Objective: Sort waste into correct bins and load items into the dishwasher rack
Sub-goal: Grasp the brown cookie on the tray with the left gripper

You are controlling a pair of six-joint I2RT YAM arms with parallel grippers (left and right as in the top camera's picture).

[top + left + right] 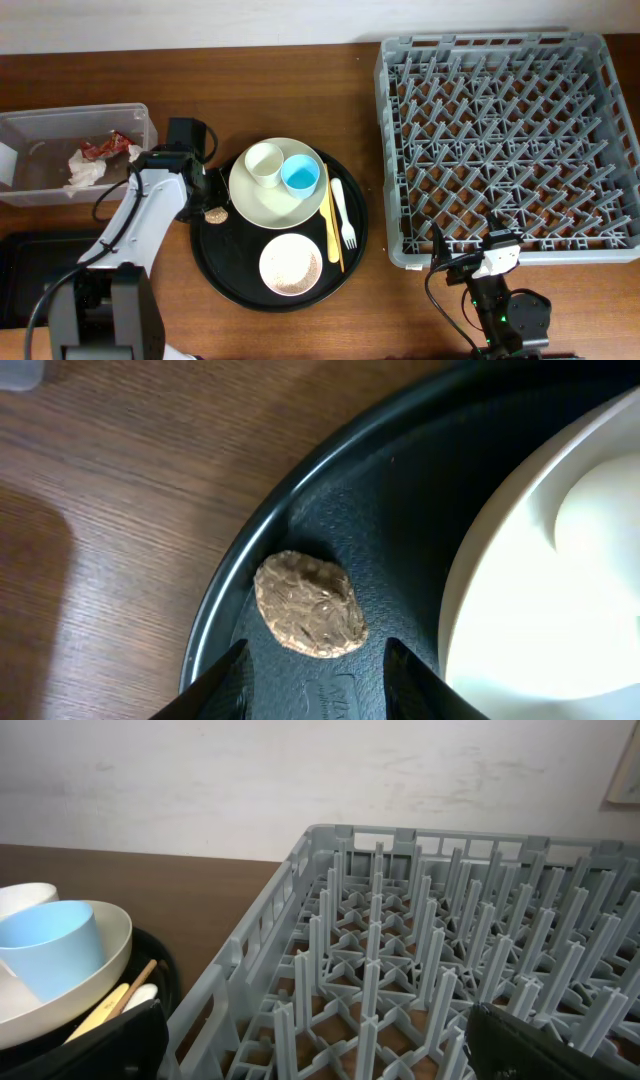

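A small brown lump [215, 213] lies on the left edge of the round black tray [222, 272]. In the left wrist view the lump [308, 605] sits just ahead of my left gripper [318, 685], which is open, with one finger on each side. The cream plate [260, 205] holds a cream cup [265, 163] and a blue cup [300, 176]. A pinkish bowl [291, 265], a white fork [343, 212] and a yellow utensil [329, 225] lie on the tray. My right gripper [315, 1050] is open over the front left corner of the grey rack [400, 950].
The clear tub [75, 110] at the far left holds white tissue [85, 172] and a red wrapper [108, 148]. A shallow black tray [30, 275] lies at the front left. The rack [500, 140] fills the right side.
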